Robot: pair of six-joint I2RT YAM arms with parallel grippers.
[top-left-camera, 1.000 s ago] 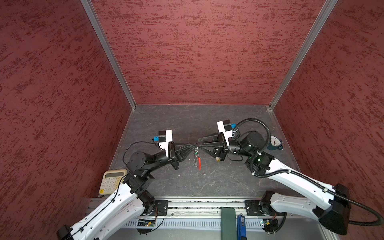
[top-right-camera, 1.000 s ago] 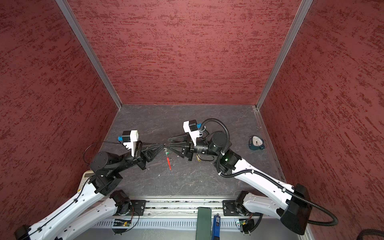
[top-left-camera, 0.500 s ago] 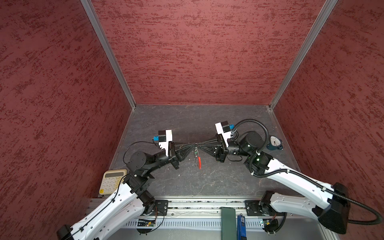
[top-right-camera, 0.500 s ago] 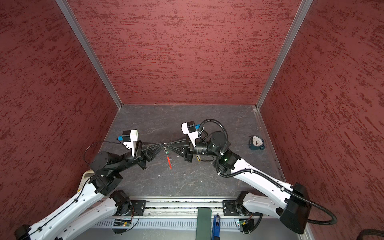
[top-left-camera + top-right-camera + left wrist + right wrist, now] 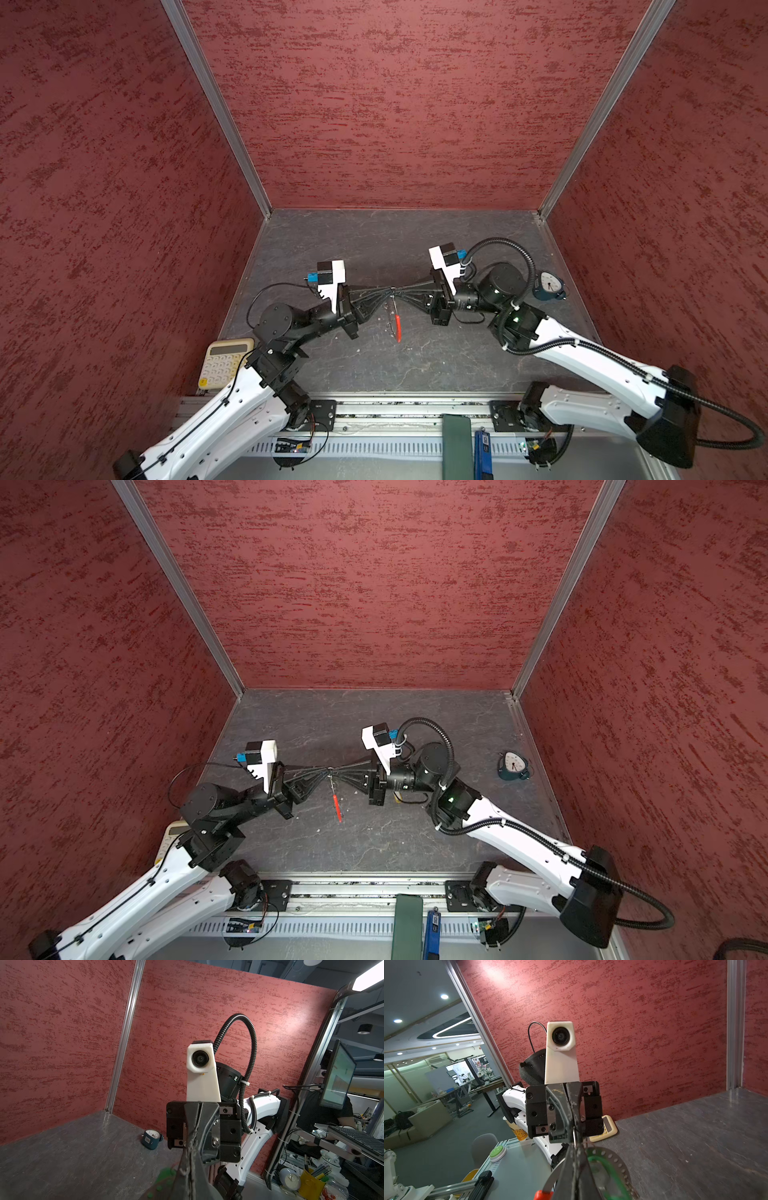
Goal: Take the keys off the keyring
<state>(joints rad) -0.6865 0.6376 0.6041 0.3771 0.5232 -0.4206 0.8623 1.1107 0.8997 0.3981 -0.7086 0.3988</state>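
At about 8 o'clock on the grey tabletop, a cream calculator is seen, its key legends too small to be read. Near the centre, the left gripper is shown with its fingers pressed together on the keyring, which hangs from the pinch point toward 6 o'clock in both top views. A thin steel wire loop is made out, with a red plastic sleeve at its low end and small silver rings strung along it. A green key tag is seen, blurred, just beside the fingers. Tip to tip with the left one, the right gripper is likewise closed tight at the same spot; what it nips cannot be told. At 3 o'clock a teal dial clock is set, with a barcode sticker on its side, unreadable.
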